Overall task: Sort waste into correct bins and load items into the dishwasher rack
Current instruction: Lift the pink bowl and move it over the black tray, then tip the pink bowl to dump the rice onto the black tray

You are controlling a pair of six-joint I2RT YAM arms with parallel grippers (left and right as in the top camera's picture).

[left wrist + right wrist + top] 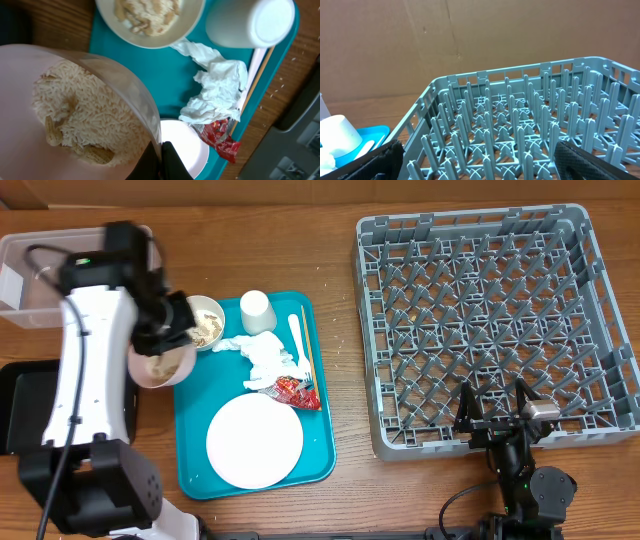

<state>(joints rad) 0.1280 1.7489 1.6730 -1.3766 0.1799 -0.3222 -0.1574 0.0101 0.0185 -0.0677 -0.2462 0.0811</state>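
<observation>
Overhead, the left gripper (161, 156) is pinching the rim of the pink bowl (125, 100), its jaws pressed together on the thin wall. The bowl is at the left edge of the teal tray (320, 452) with its mouth facing up. It is lifted, not resting there. Beige food scraps (85, 120), rice and some ridged pieces, are lying inside it. In the left wrist view the rim is passing between the two dark fingers at the bottom of the picture.

Just beyond it the second bowl (207, 320), also holding scraps, is on the tray, and the white cup (257, 311) is beside it to the right. The crumpled tissue (265, 357) is lying in the middle of the tray. The red wrapper (297, 391) is touching its near end, and the round plate (254, 441) is lying flat at the near part.

The chopstick (306, 345) is lying along the right side of the tray, its long axis running from far to near. The white fork (295, 335) is just beside it, pointing nearly the same way.

The clear tub (30, 245) and the black tray (20, 410) are standing to the left of the arm.

The right gripper (495, 418) is hanging at the near wall of the dishwasher rack (470, 220), jaws spread wide and holding nothing. The pegs of the rack are pointing up.
</observation>
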